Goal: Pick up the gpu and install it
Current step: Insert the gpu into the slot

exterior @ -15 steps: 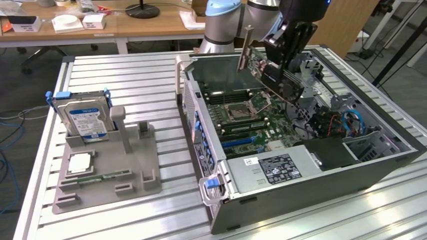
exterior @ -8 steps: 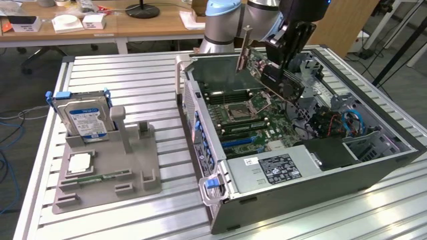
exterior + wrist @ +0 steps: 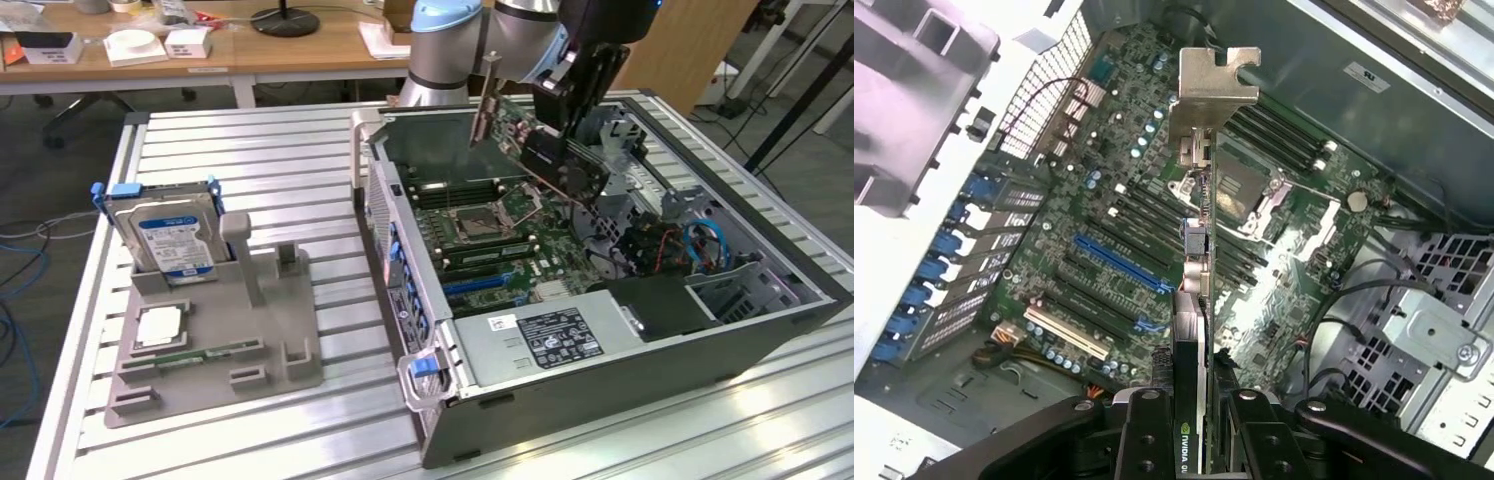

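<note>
The gripper (image 3: 1199,445) has its fingers (image 3: 1146,440) clamped on the gpu (image 3: 1195,250). In the exterior view, the card juts toward ten o'clock above the open case (image 3: 641,380).

A computer case (image 3: 641,385) lay open on the bench (image 3: 254,160), at the exterior view's right, with a motherboard (image 3: 501,255) inside. The gpu (image 3: 550,150) hung above the motherboard, gripped in the claw (image 3: 1192,405). At the exterior view's left sat a fixture (image 3: 227,330), a hard drive (image 3: 167,235) standing in it.
</note>
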You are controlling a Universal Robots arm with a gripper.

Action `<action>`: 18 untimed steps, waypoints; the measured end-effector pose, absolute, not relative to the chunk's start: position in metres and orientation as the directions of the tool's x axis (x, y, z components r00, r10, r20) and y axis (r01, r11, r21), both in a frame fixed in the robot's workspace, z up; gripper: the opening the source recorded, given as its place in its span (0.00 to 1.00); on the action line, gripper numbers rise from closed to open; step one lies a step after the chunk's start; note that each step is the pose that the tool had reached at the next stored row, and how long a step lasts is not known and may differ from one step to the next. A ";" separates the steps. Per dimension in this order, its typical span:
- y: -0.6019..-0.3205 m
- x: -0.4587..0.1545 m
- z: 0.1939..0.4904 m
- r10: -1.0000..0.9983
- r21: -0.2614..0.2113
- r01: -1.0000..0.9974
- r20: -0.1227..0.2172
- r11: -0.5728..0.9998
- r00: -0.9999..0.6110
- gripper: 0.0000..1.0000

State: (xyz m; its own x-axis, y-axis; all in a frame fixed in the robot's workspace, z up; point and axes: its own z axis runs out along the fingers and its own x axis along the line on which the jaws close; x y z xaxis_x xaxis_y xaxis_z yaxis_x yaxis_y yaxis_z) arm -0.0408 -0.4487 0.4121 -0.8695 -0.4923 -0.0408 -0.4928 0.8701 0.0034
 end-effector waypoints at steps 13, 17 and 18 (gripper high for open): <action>-0.449 -0.041 0.412 -0.550 0.003 -0.551 -0.041 0.835 -0.834 0.26; -0.449 -0.041 0.412 -0.567 0.003 -0.568 -0.041 0.823 -0.822 0.26; -0.449 -0.041 0.412 -0.572 0.003 -0.573 -0.041 0.820 -0.819 0.26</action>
State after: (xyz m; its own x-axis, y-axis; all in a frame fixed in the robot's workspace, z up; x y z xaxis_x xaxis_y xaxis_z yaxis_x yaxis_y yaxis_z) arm -0.0408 -0.4487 0.4121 -0.8191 -0.5722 -0.0407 -0.5728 0.8197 0.0034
